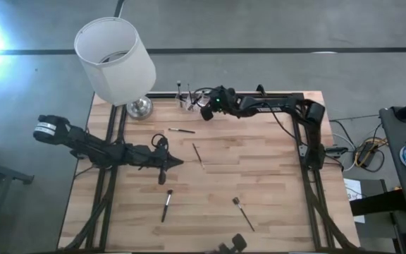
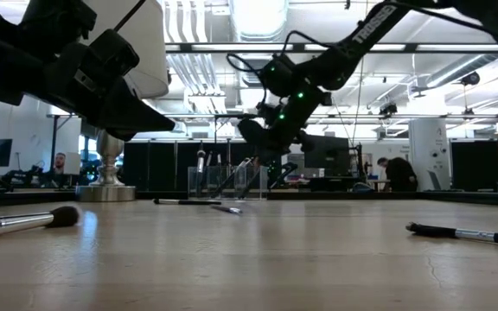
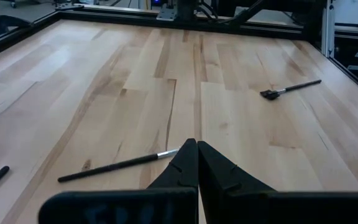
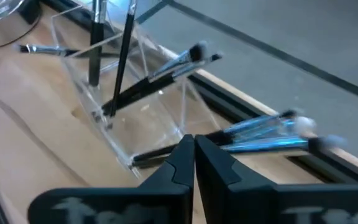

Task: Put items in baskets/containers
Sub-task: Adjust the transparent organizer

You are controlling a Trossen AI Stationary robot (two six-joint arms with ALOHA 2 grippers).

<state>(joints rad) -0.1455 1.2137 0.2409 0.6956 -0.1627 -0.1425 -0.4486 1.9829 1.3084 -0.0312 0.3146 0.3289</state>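
On the left half of the wooden table [image 1: 259, 183] my left gripper [image 1: 177, 162] waits with its fingers pressed together, holding nothing. Just beyond its tip, at about 10 o'clock in the left wrist view, lies a thin dark-handled makeup brush with a silver ferrule [image 3: 114, 166]. From above, at 6 o'clock from this gripper, I see a short brush with a fluffy dark head [image 1: 167, 204], and at 12 o'clock another slim dark brush [image 1: 182, 130].

At the far edge, around 12 o'clock of the table, stands the small clear plastic holder with square compartments [image 4: 138, 106]; several brushes already lean inside it. My right gripper [image 4: 194, 144] hovers directly at the holder, fingers closed and empty, with a few shiny silver-ferruled brushes [image 4: 263, 134] leaning in it.

Toward 5 o'clock of the table lies one more brush with a dark head [image 1: 243, 213].

I judge these brushes light, stiff and a bit slippery on the ferrule; the bristles are soft. I would pinch the handle near the middle. The holder looks light and may tip easily.
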